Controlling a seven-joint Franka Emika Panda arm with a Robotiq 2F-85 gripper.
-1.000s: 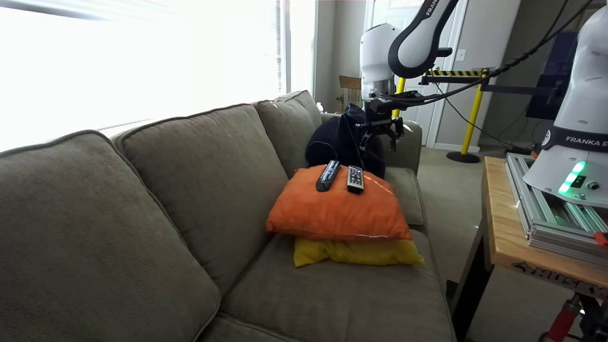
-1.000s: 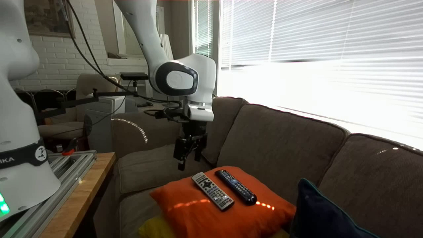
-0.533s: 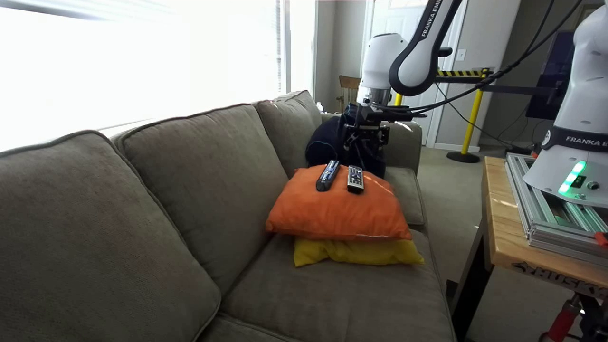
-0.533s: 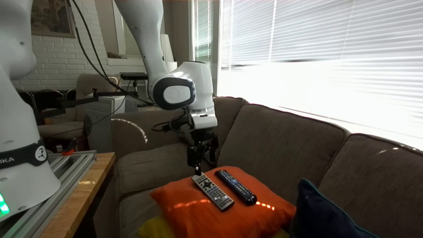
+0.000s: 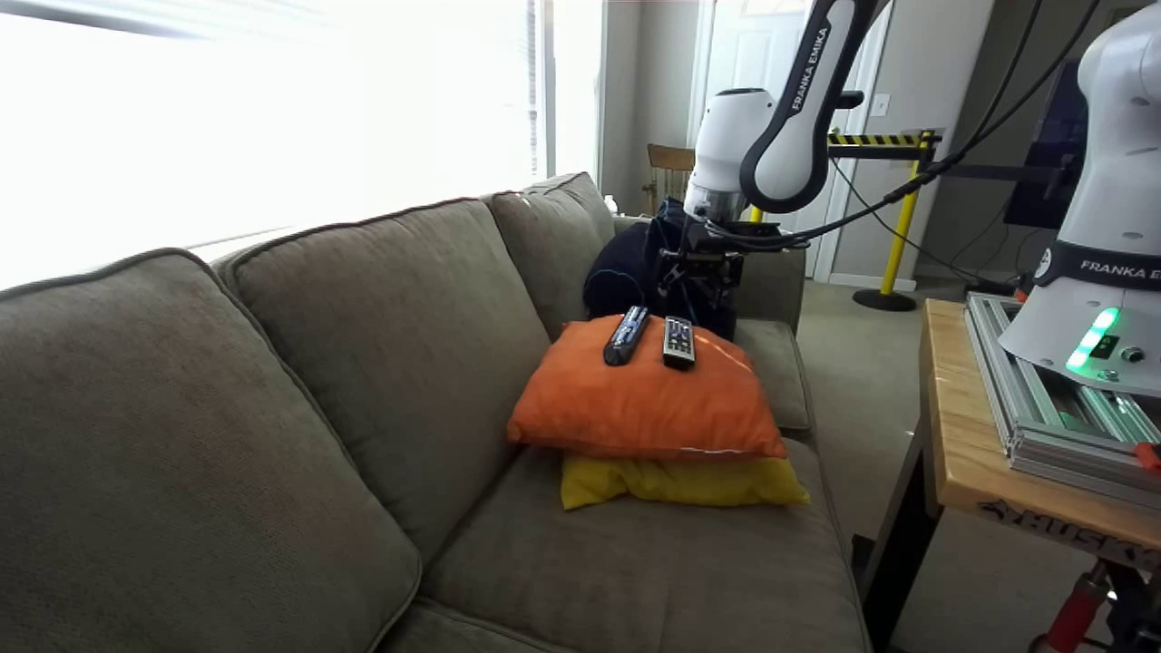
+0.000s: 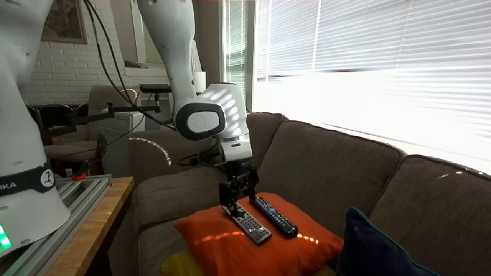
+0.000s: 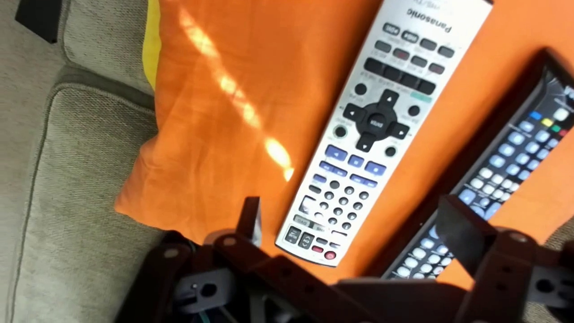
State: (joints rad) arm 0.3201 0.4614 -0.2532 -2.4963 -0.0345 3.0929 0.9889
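Silver Panasonic remote point(image 7: 376, 121) atop orange pillow point(image 7: 193, 157), its pwr.-btn. end nearest the robot's hand point(image 7: 356, 224), which hangs w/ fingers apart, approx. astride it; can't tell from here if they touch. Blk. remote point(image 7: 497, 168) alongside, partly hidden by a finger. Yellow pillow point(image 5: 685, 481) beneath, on gray-brown sofa point(image 5: 580, 553).
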